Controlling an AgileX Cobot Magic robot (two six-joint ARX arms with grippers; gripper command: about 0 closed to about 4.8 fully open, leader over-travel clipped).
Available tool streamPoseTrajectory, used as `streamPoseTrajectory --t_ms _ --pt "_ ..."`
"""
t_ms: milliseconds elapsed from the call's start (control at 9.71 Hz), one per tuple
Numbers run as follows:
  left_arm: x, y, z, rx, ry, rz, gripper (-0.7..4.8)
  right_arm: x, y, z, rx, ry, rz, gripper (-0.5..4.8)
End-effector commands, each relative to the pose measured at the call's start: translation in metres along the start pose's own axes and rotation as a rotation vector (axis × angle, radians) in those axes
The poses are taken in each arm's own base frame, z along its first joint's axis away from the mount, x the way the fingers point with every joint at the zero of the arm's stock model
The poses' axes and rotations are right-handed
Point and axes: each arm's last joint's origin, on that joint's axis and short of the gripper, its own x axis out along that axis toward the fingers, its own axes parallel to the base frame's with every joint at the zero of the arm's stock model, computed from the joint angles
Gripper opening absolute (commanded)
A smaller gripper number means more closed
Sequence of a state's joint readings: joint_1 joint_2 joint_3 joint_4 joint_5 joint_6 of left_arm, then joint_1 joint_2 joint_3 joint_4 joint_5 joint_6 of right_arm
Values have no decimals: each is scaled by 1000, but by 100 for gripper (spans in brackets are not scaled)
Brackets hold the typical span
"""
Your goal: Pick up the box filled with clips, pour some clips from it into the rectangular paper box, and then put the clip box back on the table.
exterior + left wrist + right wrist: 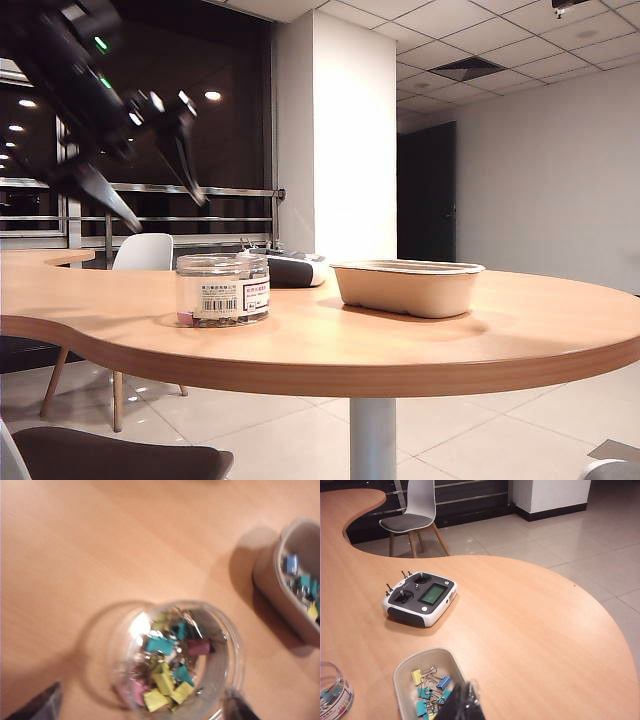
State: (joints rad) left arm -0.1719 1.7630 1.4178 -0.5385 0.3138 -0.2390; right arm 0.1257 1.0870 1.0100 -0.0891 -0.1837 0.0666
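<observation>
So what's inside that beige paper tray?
The paper tray holds a few clips, blue, teal and yellow. The right gripper's shut fingers cover its near end; the left gripper hangs open above the jar.

Warm indoor ceiling light, night windows reflecting lamps. Exterior view sharp except the motion-blurred left tool point(160, 190). Left wrist view soft, glare on the clear jar point(175, 660), dark shadows on the tabletop point(100, 555). Right wrist view crisp.

You're in an office: grid ceiling tiles point(500, 45), glossy floor tiles point(580, 545), curved meeting table point(400, 345), 1 white chair point(415, 510).
</observation>
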Motion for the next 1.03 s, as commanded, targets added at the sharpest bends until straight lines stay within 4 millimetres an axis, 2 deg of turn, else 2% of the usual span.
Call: streamPoseTrajectory --t_ms 103,206,412,515,1030 --pt "37 -10 -12 55 81 14 417 -1 1 2 -3 -10 5 -6" --pt "55 -6 -16 55 92 76 403 -1 1 -2 5 31 3 -6" --pt "55 -6 -15 55 81 75 388 -1 1 -2 5 34 3 -6" --pt "56 -5 -15 56 76 98 332 -1 1 -2 5 34 3 -6" --pt "66 1 -18 57 92 144 332 -1 1 -2 5 34 3 -6"
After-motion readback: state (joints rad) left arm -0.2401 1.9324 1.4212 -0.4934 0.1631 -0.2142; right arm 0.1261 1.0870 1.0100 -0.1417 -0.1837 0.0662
